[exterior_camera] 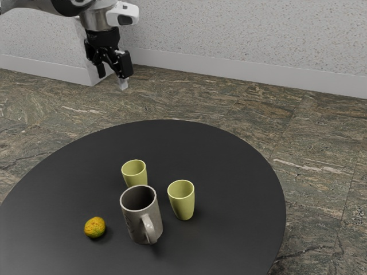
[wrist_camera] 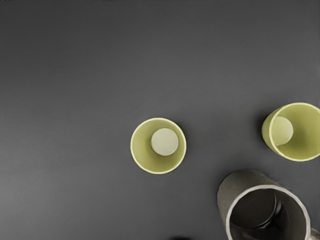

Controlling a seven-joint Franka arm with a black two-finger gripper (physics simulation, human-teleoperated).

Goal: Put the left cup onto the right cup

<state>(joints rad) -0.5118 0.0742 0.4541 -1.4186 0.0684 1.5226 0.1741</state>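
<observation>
Tool [exterior_camera: 112, 77] hangs well above the left cup [exterior_camera: 134, 172].

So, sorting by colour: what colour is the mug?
The mug is grey-beige, dark inside; exterior view shows it best.

Arm [exterior_camera: 86, 7] comes in at the exterior view's upper left, last links in frame. Grey-and-white wrist [exterior_camera: 112, 14] sits right above the black pincer [exterior_camera: 112, 76]. Pincer hangs high, pointing down, tilted a bit toward the exterior view's right. Its two fingers [exterior_camera: 122, 69] stand apart, nothing between them, gripping nothing. One finger ends in a pale tip, lower than the other.
</observation>
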